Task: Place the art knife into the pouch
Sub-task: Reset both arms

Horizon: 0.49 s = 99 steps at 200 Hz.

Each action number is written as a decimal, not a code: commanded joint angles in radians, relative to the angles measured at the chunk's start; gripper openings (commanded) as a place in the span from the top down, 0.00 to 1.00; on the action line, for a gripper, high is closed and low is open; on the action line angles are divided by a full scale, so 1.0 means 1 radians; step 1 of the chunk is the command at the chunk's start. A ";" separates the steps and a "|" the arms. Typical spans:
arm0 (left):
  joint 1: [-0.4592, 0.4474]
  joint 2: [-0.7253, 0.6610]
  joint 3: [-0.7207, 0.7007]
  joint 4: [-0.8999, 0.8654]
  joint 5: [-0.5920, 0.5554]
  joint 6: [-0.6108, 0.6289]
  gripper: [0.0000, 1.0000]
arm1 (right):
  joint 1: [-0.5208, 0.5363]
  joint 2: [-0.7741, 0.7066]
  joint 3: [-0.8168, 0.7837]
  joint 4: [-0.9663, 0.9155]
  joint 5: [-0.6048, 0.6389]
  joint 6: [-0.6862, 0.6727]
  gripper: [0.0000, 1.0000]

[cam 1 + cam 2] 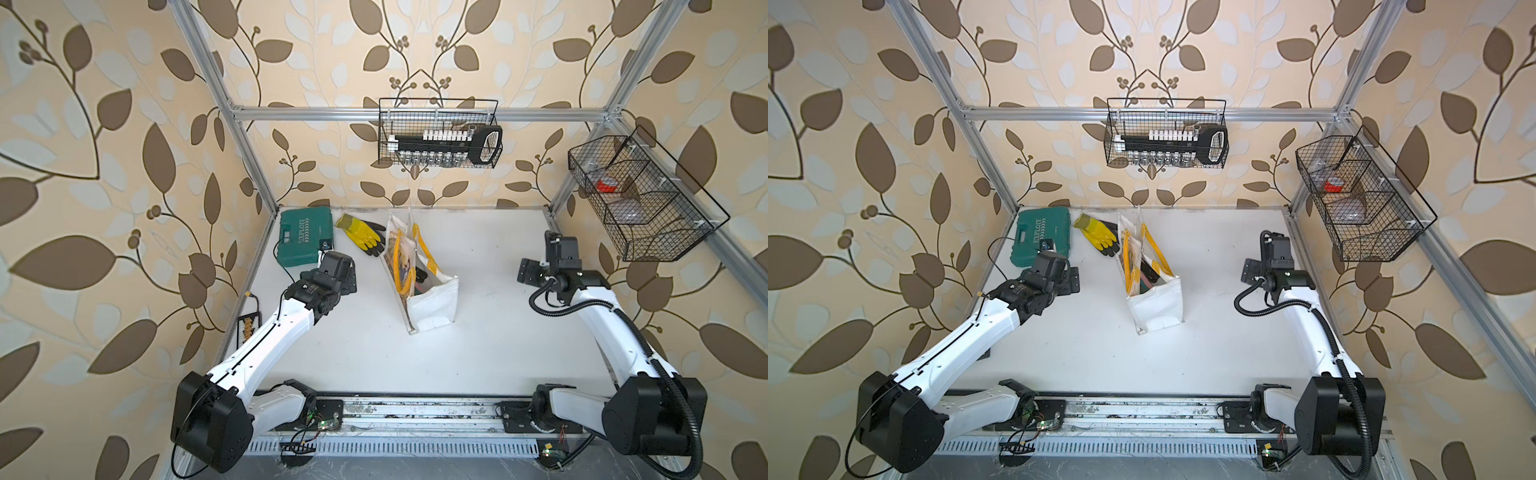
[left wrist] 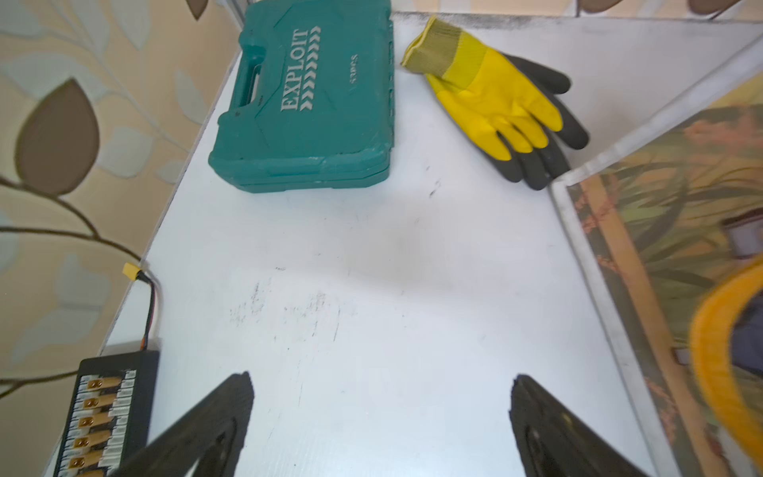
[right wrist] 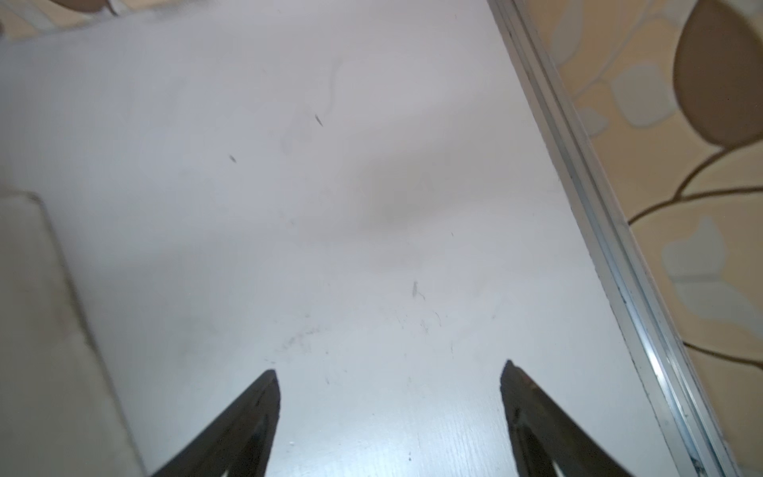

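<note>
Seemingly the art knife [image 1: 1149, 271], a long dark thing, lies inside the pouch [image 1: 432, 305], along its opening. The pouch stands on the table [image 1: 498, 332] between both arms. The left tool [image 2: 382, 384], somewhat nearer, and the right tool [image 3: 390, 369] are released and empty.

A green tool case [image 2: 305, 103] lies in the desk's [image 2: 371, 268] corner by the wallpapered wall. A yellow and black glove [image 2: 495, 99] is just beside it, with its fingertips near the pouch's [image 2: 660, 231] painted side. A yellow handle [image 2: 718, 351] loops there. A black connector board [image 2: 103, 417] sits at the desk's wall edge. The left gripper's [image 2: 380, 413] jaws stand wide apart over bare desk.
</note>
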 commanded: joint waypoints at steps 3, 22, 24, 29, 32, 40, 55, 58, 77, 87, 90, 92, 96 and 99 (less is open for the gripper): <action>0.000 -0.016 -0.143 0.248 -0.225 0.086 0.01 | 0.003 -0.029 -0.094 0.217 0.163 0.020 0.15; 0.001 -0.020 -0.265 0.450 -0.275 0.147 0.01 | 0.003 -0.057 -0.258 0.500 0.127 0.009 0.14; 0.001 -0.020 -0.277 0.474 -0.277 0.156 0.01 | 0.004 -0.059 -0.274 0.532 0.120 0.003 0.13; 0.001 -0.019 -0.306 0.527 -0.277 0.175 0.01 | 0.005 -0.059 -0.320 0.611 0.108 -0.008 0.12; 0.001 -0.017 -0.322 0.560 -0.277 0.187 0.01 | 0.005 -0.056 -0.344 0.662 0.109 -0.013 0.10; 0.002 -0.012 -0.359 0.639 -0.292 0.205 0.01 | 0.005 -0.048 -0.399 0.773 0.110 -0.022 0.10; 0.007 -0.005 -0.421 0.777 -0.308 0.217 0.01 | 0.005 -0.016 -0.466 0.919 0.115 -0.029 0.09; 0.009 -0.004 -0.433 0.803 -0.301 0.223 0.01 | 0.006 -0.011 -0.472 0.944 0.115 -0.028 0.09; 0.029 0.030 -0.492 0.963 -0.231 0.249 0.01 | 0.014 0.052 -0.492 1.022 0.123 -0.003 0.09; 0.037 0.063 -0.519 1.066 -0.196 0.275 0.01 | 0.030 0.085 -0.483 1.046 0.144 -0.018 0.09; 0.039 0.072 -0.527 1.099 -0.186 0.288 0.01 | 0.034 0.087 -0.476 1.035 0.140 -0.026 0.09; 0.040 0.080 -0.533 1.123 -0.181 0.295 0.01 | 0.039 0.089 -0.472 1.030 0.142 -0.035 0.09; 0.043 0.093 -0.540 1.158 -0.173 0.305 0.01 | 0.050 0.095 -0.469 1.049 0.155 -0.055 0.09; 0.045 0.102 -0.541 1.174 -0.167 0.310 0.01 | 0.060 0.103 -0.470 1.065 0.167 -0.070 0.08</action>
